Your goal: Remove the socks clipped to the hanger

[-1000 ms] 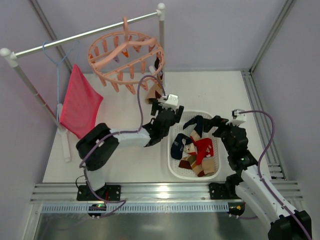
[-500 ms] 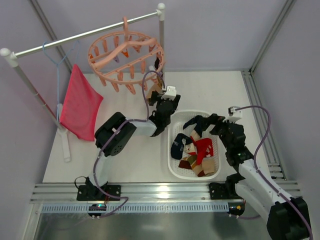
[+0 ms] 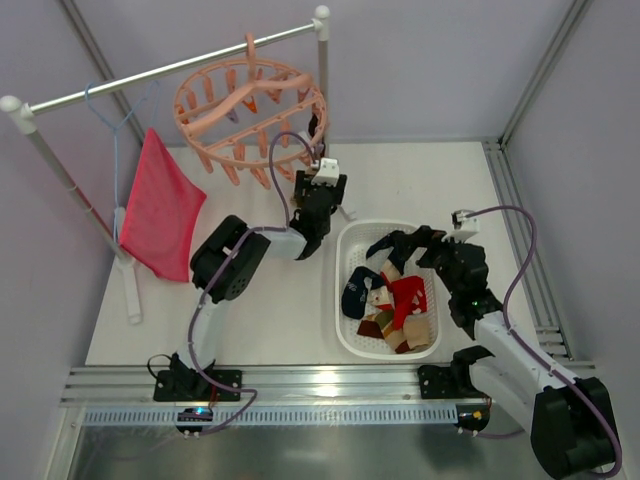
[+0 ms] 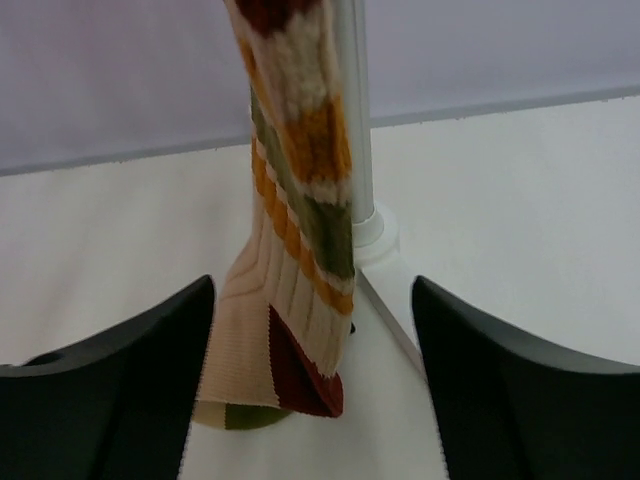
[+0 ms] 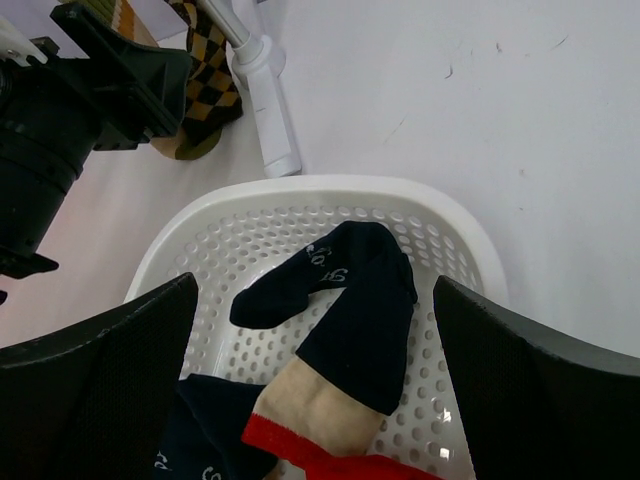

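Observation:
The salmon-pink ring hanger [image 3: 250, 105] hangs by its hook from the rail. A brown-tan striped sock [image 4: 300, 200] dangles from it between the fingers of my left gripper [image 4: 312, 300]. The sock lies close to the left finger [image 4: 130, 380] and is not pinched; the gripper is open. In the top view the left gripper [image 3: 322, 195] sits just under the hanger's near rim. A diamond-patterned sock [image 5: 215, 75] hangs beside the rack pole. My right gripper [image 5: 315, 290] is open over the white basket [image 5: 455, 235], above a dark navy sock [image 5: 360, 300] lying in it.
The basket [image 3: 345, 250] holds several loose socks. A pink-red cloth [image 3: 160, 205] hangs on a light-blue wire hanger [image 3: 110, 120] at the rail's left. The rack pole [image 4: 352, 120] and its foot [image 5: 270, 110] stand right behind the striped sock.
My left gripper has moved away from the basket and up to the hanger, so the striped sock now hangs between its fingers. The right gripper has edged slightly over the basket.

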`<state>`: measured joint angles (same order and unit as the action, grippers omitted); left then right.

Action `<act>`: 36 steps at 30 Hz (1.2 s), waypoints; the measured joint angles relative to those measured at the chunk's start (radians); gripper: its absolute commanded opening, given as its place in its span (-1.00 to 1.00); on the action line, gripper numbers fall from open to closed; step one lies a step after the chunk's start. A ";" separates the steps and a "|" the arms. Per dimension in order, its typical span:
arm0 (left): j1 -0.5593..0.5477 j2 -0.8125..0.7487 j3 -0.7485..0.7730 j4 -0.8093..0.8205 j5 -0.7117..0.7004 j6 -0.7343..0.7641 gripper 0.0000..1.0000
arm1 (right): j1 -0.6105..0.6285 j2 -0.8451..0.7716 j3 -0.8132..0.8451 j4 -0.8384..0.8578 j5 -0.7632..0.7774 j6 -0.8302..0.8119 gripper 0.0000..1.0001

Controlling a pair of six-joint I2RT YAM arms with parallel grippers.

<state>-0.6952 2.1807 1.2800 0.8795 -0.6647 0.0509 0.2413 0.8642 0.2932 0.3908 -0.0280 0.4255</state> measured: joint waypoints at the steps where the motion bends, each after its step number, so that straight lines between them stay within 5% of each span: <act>1: 0.007 0.005 0.011 -0.001 0.009 -0.003 0.25 | -0.002 0.000 0.000 0.001 -0.001 0.000 0.99; 2: 0.016 0.011 0.024 -0.002 0.017 -0.004 0.06 | -0.002 0.000 0.000 0.002 -0.002 0.000 0.99; 3: 0.024 0.018 0.037 -0.003 0.027 -0.007 -0.35 | -0.002 -0.001 0.000 0.002 -0.002 0.000 0.99; 7: 0.042 0.027 0.057 -0.009 0.050 -0.016 -0.98 | -0.002 -0.020 0.000 -0.005 -0.001 0.000 0.99; 17: 0.042 -0.018 -0.044 0.009 0.072 -0.024 -0.99 | -0.003 -0.045 0.000 -0.012 -0.002 0.000 0.99; 36: -0.119 -0.456 -0.435 0.102 0.026 -0.005 -1.00 | -0.004 -0.137 0.000 -0.145 -0.024 -0.051 1.00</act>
<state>-0.8143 1.7248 0.8448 0.9817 -0.6388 0.0456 0.2371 0.7277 0.2935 0.2462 -0.0521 0.3748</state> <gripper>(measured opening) 0.008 0.996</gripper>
